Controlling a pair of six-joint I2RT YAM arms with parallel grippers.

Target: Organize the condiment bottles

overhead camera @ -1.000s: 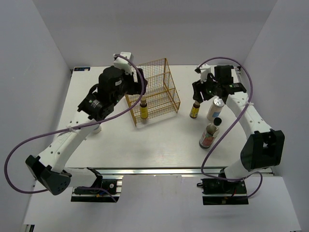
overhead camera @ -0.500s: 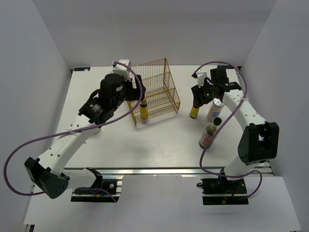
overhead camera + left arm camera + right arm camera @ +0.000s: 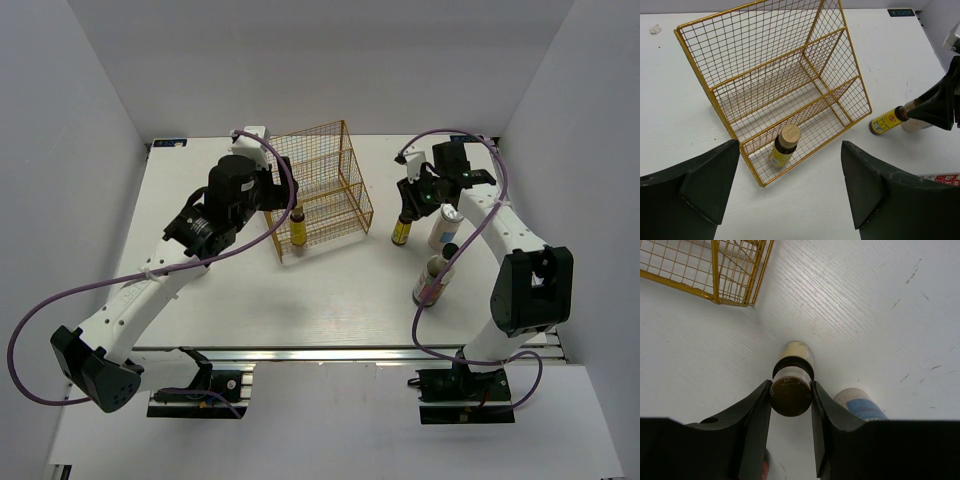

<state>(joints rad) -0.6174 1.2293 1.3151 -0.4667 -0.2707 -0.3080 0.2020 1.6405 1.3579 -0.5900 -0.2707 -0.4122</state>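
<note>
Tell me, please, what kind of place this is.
Probably a robotics lab test cell: a white table boxed in by plain white walls, two robot arms bolted at its near edge, a gold wire rack and some condiment bottles.

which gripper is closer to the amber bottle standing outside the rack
Right. The right gripper straddles the cap of the amber bottle; the left gripper hangs open beyond the wire rack.

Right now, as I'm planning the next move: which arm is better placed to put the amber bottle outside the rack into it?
Right. The right hand pinches the amber bottle by its cap, beside the rack. The left hand hangs open on the rack's other side, away from that bottle.
</note>
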